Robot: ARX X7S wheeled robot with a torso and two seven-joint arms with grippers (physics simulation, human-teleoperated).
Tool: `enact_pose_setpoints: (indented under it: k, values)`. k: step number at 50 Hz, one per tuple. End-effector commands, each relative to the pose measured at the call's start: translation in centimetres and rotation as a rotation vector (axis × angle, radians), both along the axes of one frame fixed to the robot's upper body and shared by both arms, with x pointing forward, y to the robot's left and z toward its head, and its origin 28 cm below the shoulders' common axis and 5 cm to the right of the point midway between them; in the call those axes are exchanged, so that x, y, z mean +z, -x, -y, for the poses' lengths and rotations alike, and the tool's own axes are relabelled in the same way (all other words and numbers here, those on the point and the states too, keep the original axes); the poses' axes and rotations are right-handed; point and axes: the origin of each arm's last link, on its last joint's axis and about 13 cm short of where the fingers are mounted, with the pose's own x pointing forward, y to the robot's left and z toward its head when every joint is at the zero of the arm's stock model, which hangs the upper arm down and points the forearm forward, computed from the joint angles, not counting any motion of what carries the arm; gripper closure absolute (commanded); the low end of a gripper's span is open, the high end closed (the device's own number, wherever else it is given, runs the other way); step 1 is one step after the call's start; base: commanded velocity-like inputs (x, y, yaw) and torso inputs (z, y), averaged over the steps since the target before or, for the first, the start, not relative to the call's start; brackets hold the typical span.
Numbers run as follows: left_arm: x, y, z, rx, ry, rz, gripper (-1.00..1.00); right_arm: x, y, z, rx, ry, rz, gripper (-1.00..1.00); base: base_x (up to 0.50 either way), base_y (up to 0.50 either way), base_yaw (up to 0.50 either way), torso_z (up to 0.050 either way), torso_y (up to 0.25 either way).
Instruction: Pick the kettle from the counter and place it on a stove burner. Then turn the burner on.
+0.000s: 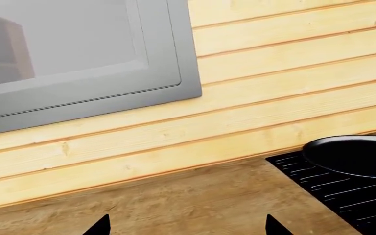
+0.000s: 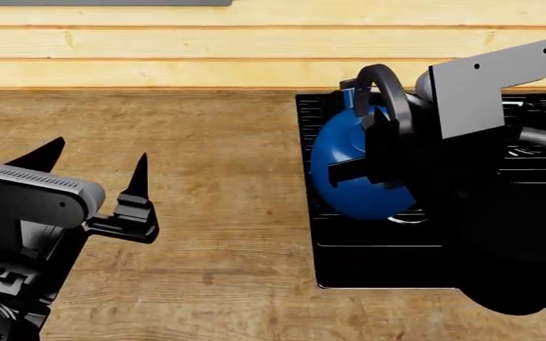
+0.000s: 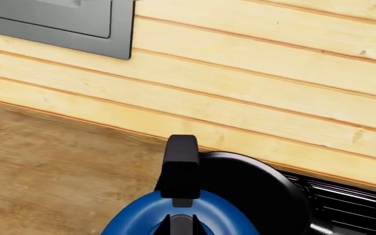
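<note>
The glossy blue kettle point(image 2: 344, 177) hangs over the left part of the black stove point(image 2: 377, 263), tilted, its arched black handle point(image 2: 392, 85) uppermost. My right gripper point(image 2: 383, 153) is shut on that handle. In the right wrist view its fingers point(image 3: 182, 226) clamp the handle point(image 3: 180, 166) just above the blue body point(image 3: 135, 218). A silvery burner point(image 2: 408, 217) glints under the kettle; I cannot tell whether the kettle touches the grate. My left gripper point(image 2: 93, 167) stands open over the wooden counter point(image 2: 216, 142), with nothing between its fingertips point(image 1: 188, 227).
A black frying pan point(image 3: 253, 191) sits on the stove behind the kettle, also seen as the pan point(image 1: 351, 156) in the left wrist view. A wood-plank wall point(image 2: 254, 42) runs along the counter's back, with a grey window frame point(image 1: 175, 73) set in it.
</note>
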Motion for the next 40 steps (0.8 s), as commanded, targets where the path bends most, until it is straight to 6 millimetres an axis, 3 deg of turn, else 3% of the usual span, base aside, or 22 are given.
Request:
enact_pose_setpoints:
  k: [1,25,40]
  values:
    - [0.0,0.0,0.0,-0.001,0.0,0.0,-1.0,0.9,-0.2,0.4,-0.03,-0.001,0.059,1.0,0.0,-0.26,0.0,0.0,0.0]
    - [-0.1,-0.1,0.0,0.0,0.0,0.0,-1.0,0.8,-0.5,0.4,-0.033,0.026,0.075,1.0,0.0,-0.19,0.0,0.0,0.001]
    - [0.0,-0.1,0.0,0.001,0.004,0.0,-1.0,0.2,-3.2,0.6,-0.084,0.004,0.047,1.0,0.0,0.0,0.0,0.001,0.001]
